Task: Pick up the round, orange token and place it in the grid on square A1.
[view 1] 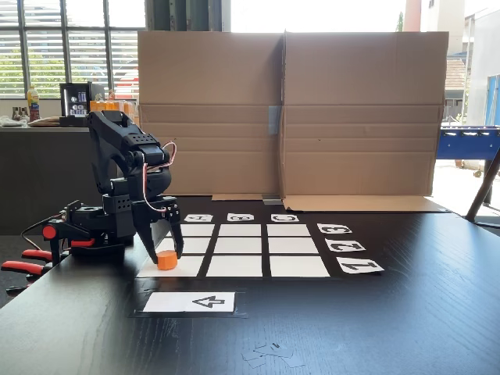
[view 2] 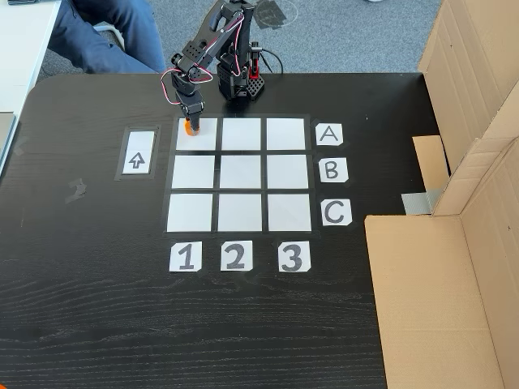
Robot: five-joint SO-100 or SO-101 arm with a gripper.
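Placement step, near its end. The gripper (view 1: 166, 251) pointed straight down over the near-left corner cell of the grid (view 1: 240, 248) in a fixed view; the orange token (view 1: 166, 260) sat between its fingertips, bottom apparently touching the paper. The jaws were narrow, closed around the token on both sides.

In a fixed view from above, the gripper (view 2: 190, 120) and token (view 2: 190, 127) were on the top-left cell, square A1 (view 2: 203, 136), in line with the A label card (view 2: 328, 134) and the 1 label card (view 2: 186, 256). The token sat toward the left edge of that cell, close to the black gap, not centred. The arrow card (view 2: 137, 153) lay just left of the grid, apart from the token.

Could not tell for certain whether the token was fully resting or a hair above the paper.

Judgement: the next move called for opening the jaws without nudging the token, then lifting straight up so the fingers cleared it. Risk: the token sticking to 1 finger, or getting dragged over the cell's left edge.

A person's legs (view 2: 105, 32) showed by the table's far corner.
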